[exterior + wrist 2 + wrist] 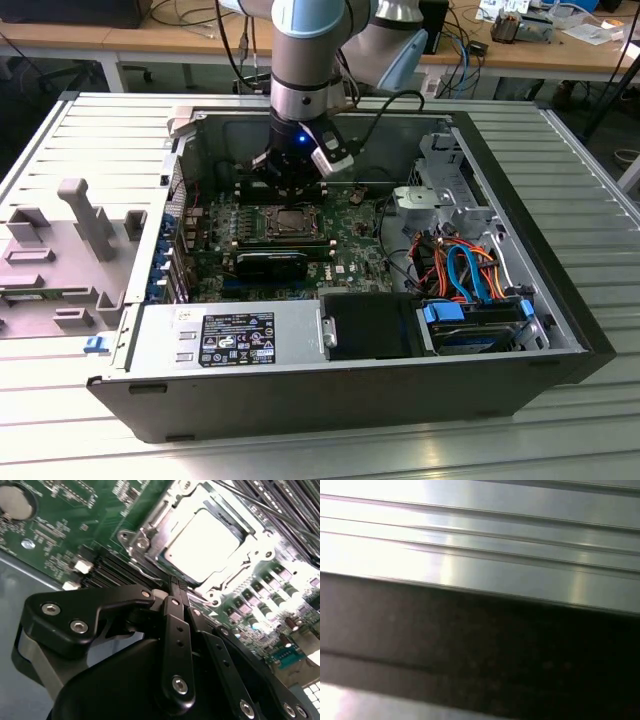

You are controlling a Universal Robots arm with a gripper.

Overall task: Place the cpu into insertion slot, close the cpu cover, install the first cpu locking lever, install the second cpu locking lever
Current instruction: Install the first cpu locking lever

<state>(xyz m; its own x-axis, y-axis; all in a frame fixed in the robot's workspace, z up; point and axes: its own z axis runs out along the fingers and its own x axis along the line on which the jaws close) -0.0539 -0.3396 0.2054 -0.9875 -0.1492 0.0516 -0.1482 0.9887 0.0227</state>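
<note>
We are viewing the black articulated metal gripper (176,587) with its fingers drawn together, nothing clamped between them. Just beyond its tips, the flat square cpu with a dull silver-grey metal top (202,545) is sitting in its socket, and the thin silver metal cpu cover (150,522) is framing it on the green printed motherboard (60,530).

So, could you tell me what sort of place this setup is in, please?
Probably a robotics lab or workshop: an opened computer case lies on a ribbed metal bench, the robot arm reaches inside, and cluttered desks stand behind.
</note>
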